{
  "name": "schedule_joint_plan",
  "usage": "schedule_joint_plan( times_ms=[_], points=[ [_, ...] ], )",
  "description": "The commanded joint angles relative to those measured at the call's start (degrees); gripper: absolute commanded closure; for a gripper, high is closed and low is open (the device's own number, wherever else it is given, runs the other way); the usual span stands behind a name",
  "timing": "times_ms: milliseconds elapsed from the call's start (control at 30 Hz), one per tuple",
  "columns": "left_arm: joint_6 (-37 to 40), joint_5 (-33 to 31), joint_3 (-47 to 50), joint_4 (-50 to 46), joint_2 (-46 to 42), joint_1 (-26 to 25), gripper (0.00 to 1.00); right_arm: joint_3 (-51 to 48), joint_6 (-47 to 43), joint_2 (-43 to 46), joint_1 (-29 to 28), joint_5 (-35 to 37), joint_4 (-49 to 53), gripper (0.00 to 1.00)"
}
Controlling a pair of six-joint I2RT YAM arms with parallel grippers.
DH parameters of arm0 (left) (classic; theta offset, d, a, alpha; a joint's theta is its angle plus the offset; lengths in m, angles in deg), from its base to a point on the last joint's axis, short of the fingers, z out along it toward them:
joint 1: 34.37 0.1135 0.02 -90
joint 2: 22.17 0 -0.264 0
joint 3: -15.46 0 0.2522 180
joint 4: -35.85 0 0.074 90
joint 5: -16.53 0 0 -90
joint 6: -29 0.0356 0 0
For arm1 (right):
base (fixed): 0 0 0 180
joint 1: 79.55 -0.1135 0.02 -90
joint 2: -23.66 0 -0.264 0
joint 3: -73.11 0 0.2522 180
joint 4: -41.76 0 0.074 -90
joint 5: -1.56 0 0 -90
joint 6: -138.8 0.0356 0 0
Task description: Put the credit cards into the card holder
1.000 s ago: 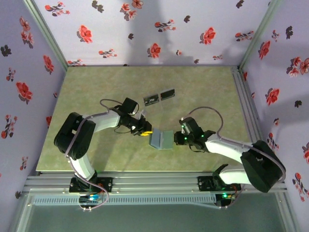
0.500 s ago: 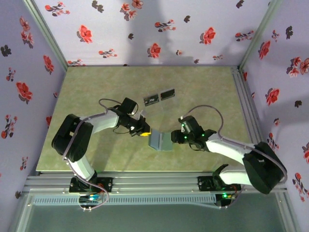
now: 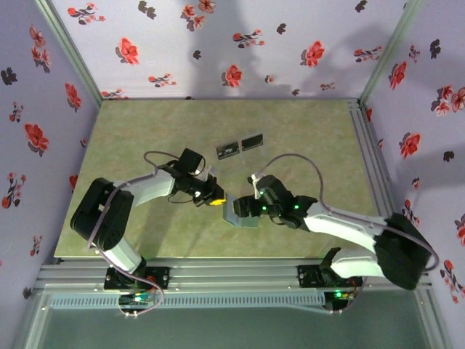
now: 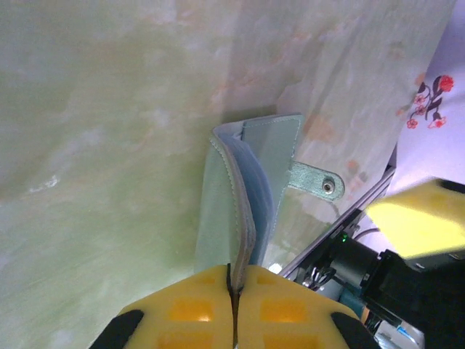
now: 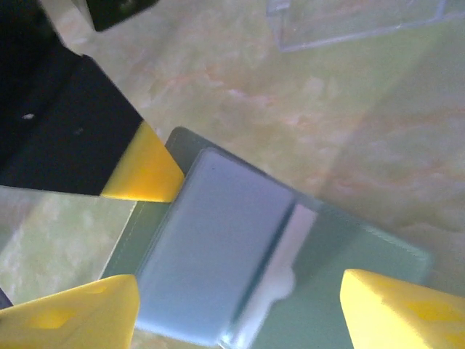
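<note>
The grey-teal card holder [image 3: 240, 214] lies open on the green table, its pale-blue inner pocket panel [image 5: 218, 247] facing up. My left gripper [image 3: 216, 201] is shut on the holder's left flap edge [image 4: 243, 218], its yellow fingertips pressed together around it. From the right, my right gripper [image 3: 247, 206] hovers open right over the holder, one yellow finger on each side of the pocket panel [image 5: 240, 283]. Two dark credit cards [image 3: 227, 150] [image 3: 251, 141] lie side by side farther back on the table, apart from both grippers.
The holder's strap with a metal snap [image 4: 320, 182] sticks out to its side. A clear plastic rectangle [image 5: 356, 25] lies on the table just beyond the holder. Flowered walls enclose the table on three sides, and a metal rail [image 3: 232, 275] runs along the near edge.
My right gripper has let go, opened wide and moved left over the holder. My left gripper has closed fully on the flap edge, and the holder has shifted slightly left.
</note>
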Motion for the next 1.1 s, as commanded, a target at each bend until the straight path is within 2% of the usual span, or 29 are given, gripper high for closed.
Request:
schedule_joint_plan(
  times_ms=[0, 100, 167, 367, 500, 567, 833, 1067],
  points=[
    [-5.18, 0.81, 2.29, 5.97, -2.43, -0.38, 1.00, 0.36, 3.77, -5.60, -0.82, -5.52, -7.66, 0.15],
    [-8.38, 1.31, 4.49, 10.05, -3.77, -0.41, 1.00, 0.87, 4.40, -8.55, -1.56, -5.98, -10.10, 0.10],
    [-9.55, 0.96, 5.00, 10.87, -4.87, -0.39, 1.00, 2.46, 3.51, -9.82, -2.06, -4.07, -6.75, 0.09],
    [-9.89, 1.31, 5.01, 10.45, -5.61, -0.39, 1.00, 4.55, 2.71, -10.80, -2.48, 7.44, 3.86, 0.14],
    [-8.76, 0.94, 4.52, 8.05, -5.69, -0.20, 1.00, 4.51, 4.55, -7.33, -2.47, 18.37, 10.88, 0.15],
    [-7.42, 0.62, 4.01, 6.18, -5.67, 0.01, 1.00, 3.55, 5.83, -5.20, -2.48, 21.55, 12.08, 0.14],
    [-3.72, -1.50, 1.76, -0.11, -4.86, 1.24, 1.00, 4.49, 2.98, 1.16, -2.29, 20.48, 13.51, 0.10],
    [-3.93, -2.19, 2.41, -0.27, -5.19, 1.99, 1.00, 8.46, 3.29, -3.33, -2.20, 9.81, 9.47, 0.13]
  ],
)
